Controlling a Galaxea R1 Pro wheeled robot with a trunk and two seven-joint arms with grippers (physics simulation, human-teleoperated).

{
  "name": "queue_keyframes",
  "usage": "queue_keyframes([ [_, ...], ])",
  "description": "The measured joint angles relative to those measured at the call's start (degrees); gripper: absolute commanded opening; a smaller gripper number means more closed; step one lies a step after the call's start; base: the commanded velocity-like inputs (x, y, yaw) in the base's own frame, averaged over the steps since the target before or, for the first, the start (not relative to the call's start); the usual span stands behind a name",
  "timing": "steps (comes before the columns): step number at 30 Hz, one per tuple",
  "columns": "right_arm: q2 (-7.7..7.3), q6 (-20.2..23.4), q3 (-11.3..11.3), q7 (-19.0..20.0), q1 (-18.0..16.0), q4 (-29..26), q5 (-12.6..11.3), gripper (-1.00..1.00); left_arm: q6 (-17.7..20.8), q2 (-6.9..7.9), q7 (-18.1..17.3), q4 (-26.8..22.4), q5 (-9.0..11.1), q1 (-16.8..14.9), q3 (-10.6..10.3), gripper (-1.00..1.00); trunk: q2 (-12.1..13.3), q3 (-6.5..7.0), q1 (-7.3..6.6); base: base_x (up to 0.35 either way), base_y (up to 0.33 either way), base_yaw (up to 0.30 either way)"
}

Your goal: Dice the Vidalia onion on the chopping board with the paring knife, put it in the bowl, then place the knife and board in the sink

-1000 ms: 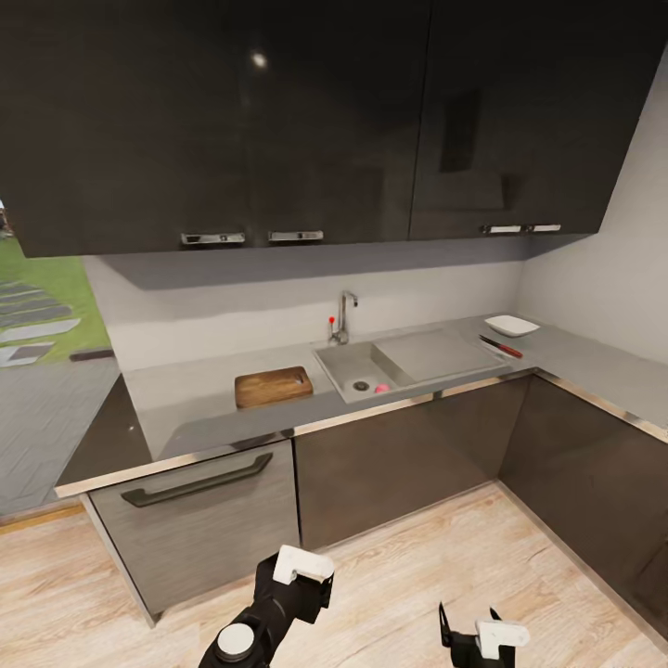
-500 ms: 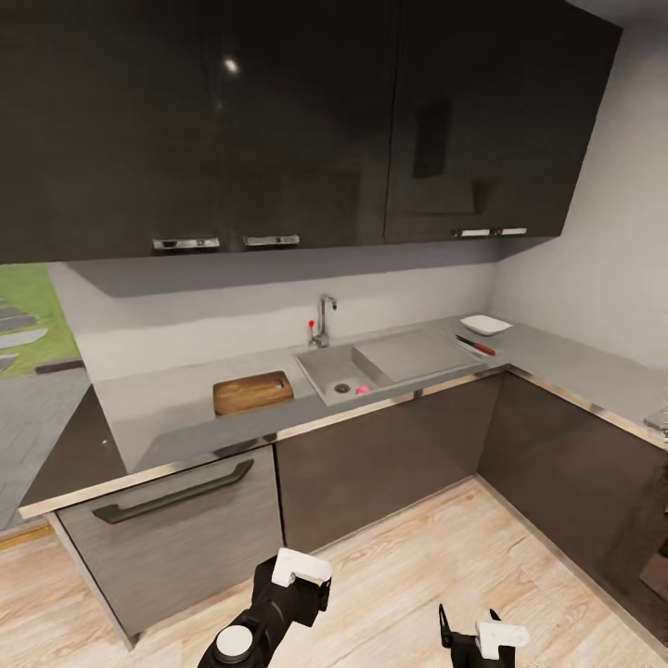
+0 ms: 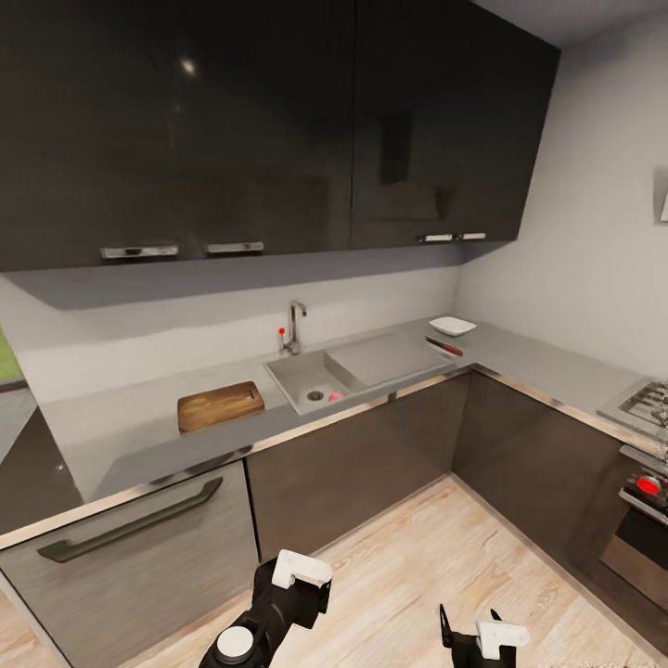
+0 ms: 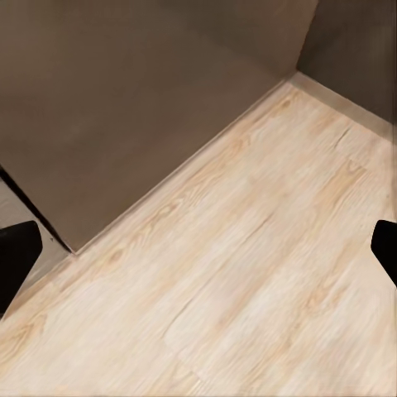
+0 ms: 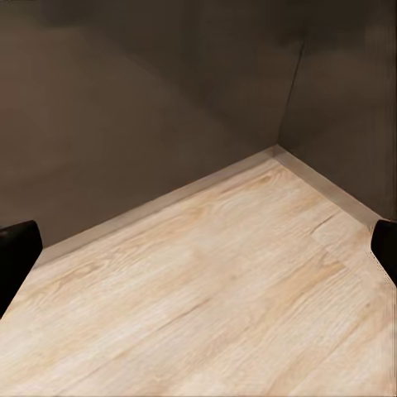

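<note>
Across the kitchen, the sink (image 3: pixel 301 379) is set in the grey countertop (image 3: pixel 121 436), with a chrome tap (image 3: pixel 295 327) behind it. The small pinkish Vidalia onion (image 3: pixel 336 396) lies in the basin near the drain. Left of the sink, the brown chopping board (image 3: pixel 221 405) lies flat. Beyond the steel drainer, the red-handled paring knife (image 3: pixel 444 347) rests next to the white bowl (image 3: pixel 453 326). My left gripper (image 3: pixel 295 586) (image 4: pixel 198 256) and right gripper (image 3: pixel 468 626) (image 5: pixel 198 248) hang low over the wood floor, both open and holding nothing, far from the counter.
Glossy black wall cabinets (image 3: pixel 232 130) hang above the counter. Lower cabinets and a grey drawer front with a long handle (image 3: pixel 130 520) face me. The counter turns a corner at the right, where a hob (image 3: pixel 649 401) and an oven with a red knob (image 3: pixel 648 484) stand.
The whole picture has slid left, so the camera has turned right; the hob and oven have come into view. Both arms hold the same pose.
</note>
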Motion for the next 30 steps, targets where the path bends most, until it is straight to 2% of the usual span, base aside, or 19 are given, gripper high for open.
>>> queue_keyframes([
  [17, -0.02, 0.0, 0.0, 0.0, 0.0, 0.0, 0.0, 1.00, 0.0, 0.03, 0.0, 0.9, 0.0, 0.0, 0.0, 1.00, 0.0, 1.02, 0.00, 0.168, 0.000, -0.216],
  [30, 0.04, 0.1, 0.0, 0.1, 0.0, 0.0, 0.0, 1.00, 0.0, 0.03, 0.0, 1.3, 0.0, 0.0, 0.0, 1.00, 0.0, 1.10, 0.00, 0.171, 0.000, -0.272],
])
